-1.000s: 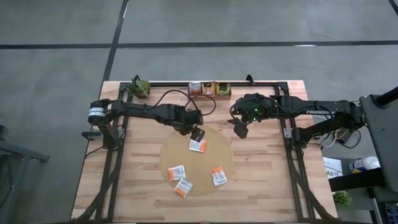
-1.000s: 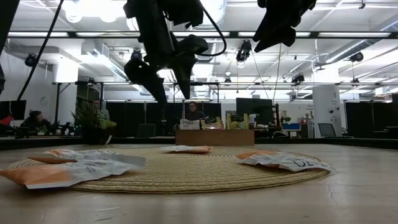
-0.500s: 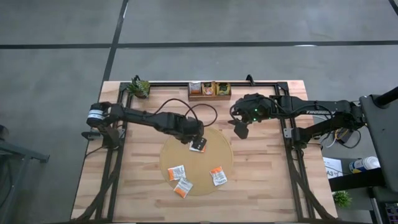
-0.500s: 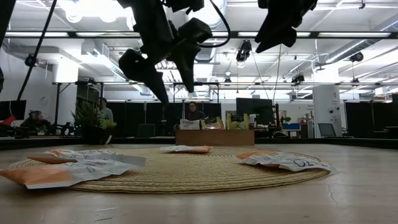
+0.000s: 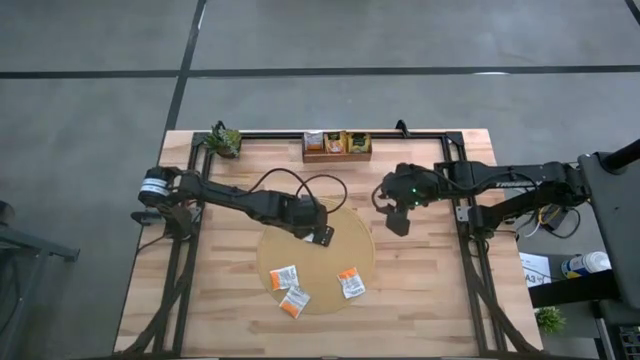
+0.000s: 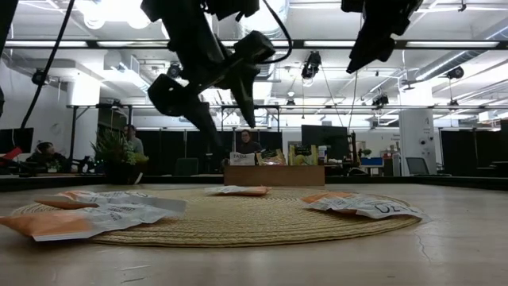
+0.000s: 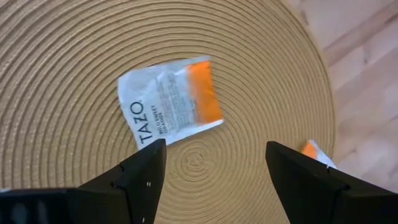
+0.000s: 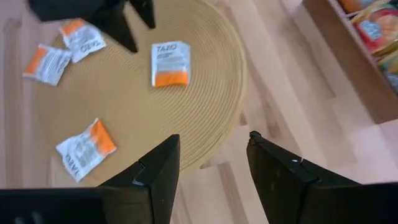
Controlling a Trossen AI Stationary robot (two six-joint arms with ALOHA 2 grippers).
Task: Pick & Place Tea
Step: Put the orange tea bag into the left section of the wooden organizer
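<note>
From above, my left arm's fingers (image 5: 322, 235) have dropped over the white-and-orange square tea sachet, covering it, so a pick looks imminent. At table level, they hang apart, empty, above the round woven tan mat (image 6: 238, 218). Left wrist: sachet (image 7: 169, 110) lies ahead between spread fingers. Right arm's fingers (image 8: 210, 163) wait apart, empty.

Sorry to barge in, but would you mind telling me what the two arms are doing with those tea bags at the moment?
The left gripper hangs open just above a white-and-orange sachet on the round mat, apparently about to pick it up. Three more sachets lie on the mat's near half. The right gripper waits open over the bare table beside the mat, holding nothing. The wooden tray at the table's far edge already holds some sachets.
</note>
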